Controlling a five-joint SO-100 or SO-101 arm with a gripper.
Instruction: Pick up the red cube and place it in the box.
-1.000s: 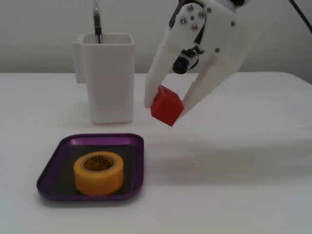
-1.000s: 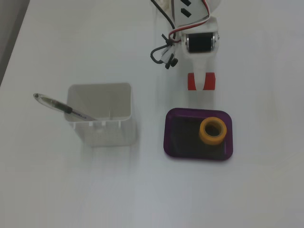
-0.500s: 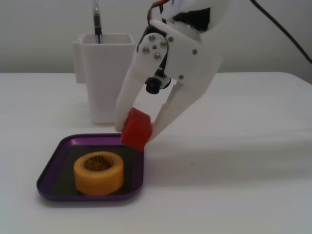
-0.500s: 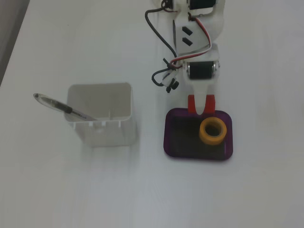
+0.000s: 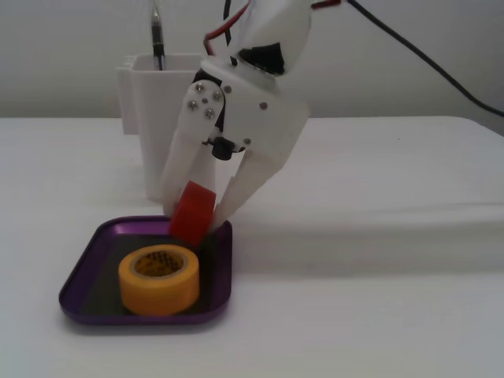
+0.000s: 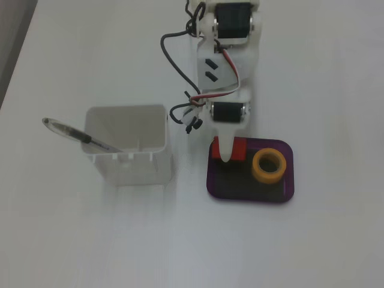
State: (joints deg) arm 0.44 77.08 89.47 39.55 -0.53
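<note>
Gripper: white two-finger unit, pointing down over the box's back edge; fingers spread only as far as the red cube between them, pinching it. Red cube: tilted, held just above the floor of the box, at its rear rim; contact with the floor cannot be told. Box: shallow purple tray, also holding a yellow tape roll toward the front, apart from the cube. White container: tall, square, beside the tray, a pen leaning inside. Surface: plain white table; pale wall behind.
</note>
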